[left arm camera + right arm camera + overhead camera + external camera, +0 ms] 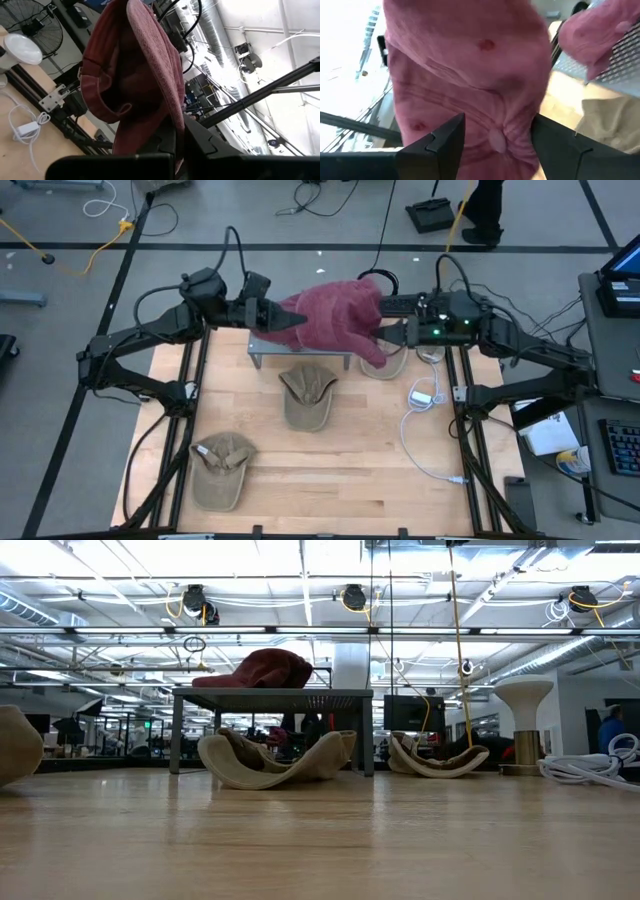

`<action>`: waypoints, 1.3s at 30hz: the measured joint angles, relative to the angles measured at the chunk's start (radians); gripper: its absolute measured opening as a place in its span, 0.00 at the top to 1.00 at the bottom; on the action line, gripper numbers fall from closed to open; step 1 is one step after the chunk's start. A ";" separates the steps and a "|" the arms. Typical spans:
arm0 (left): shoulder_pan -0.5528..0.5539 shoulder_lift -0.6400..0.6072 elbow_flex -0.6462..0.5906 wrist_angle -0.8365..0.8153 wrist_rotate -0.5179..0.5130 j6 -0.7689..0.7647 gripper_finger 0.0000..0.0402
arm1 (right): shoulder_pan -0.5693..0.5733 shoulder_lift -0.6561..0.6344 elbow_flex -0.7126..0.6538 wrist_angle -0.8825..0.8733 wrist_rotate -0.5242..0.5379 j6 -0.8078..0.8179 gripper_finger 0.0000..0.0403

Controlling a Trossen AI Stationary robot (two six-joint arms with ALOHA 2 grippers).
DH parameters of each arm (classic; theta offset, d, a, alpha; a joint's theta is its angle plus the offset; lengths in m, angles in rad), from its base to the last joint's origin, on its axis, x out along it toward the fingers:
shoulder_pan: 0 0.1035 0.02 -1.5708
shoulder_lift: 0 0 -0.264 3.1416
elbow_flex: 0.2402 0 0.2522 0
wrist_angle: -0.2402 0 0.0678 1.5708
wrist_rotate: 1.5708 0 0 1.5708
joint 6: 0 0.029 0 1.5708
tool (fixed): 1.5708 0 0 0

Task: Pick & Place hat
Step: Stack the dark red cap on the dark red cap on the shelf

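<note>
A dark red hat (335, 320) lies on a small grey metal stand (262, 352) at the table's far middle. In the low view the hat (258, 670) rests on the stand's top (270, 693). My left gripper (285, 320) is at a second red hat's left side and is shut on it. My right gripper (385, 332) is open at the hat's right side. Its two fingers stand on either side of the crown, around the top button (495, 141). My left gripper pinches the hat's brim (172, 117) between its two shut fingers, coming level from the table's left. The rest of the hat spreads out beyond the fingers, and its crown is up in the air, high above the stand. My right gripper straddles the crown (485, 90); I cannot tell whether its fingers touch it.
Three tan hats lie on the wooden table: one in front of the stand (308, 395), one at the near left (222, 470), and one beside the stand's right leg (388, 365). A white cable with an adapter (424, 395) trails along the right side.
</note>
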 joint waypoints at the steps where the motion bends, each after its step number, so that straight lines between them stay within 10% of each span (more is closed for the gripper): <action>1: 0.000 0.000 0.000 -0.003 0.000 0.007 0.98 | 0.000 0.005 0.000 0.008 -0.008 0.009 0.50; 11: 0.000 0.000 0.000 -0.004 0.019 0.011 0.98 | -0.001 -0.027 0.000 0.004 -0.032 -0.047 0.97; 22: 0.038 0.013 0.002 -0.124 0.025 0.100 0.95 | -0.001 -0.174 -0.001 0.101 -0.053 0.008 0.99; 39: 0.064 0.005 0.001 -0.153 -0.047 0.437 0.43 | -0.002 -0.187 0.000 0.402 -0.063 -0.028 1.00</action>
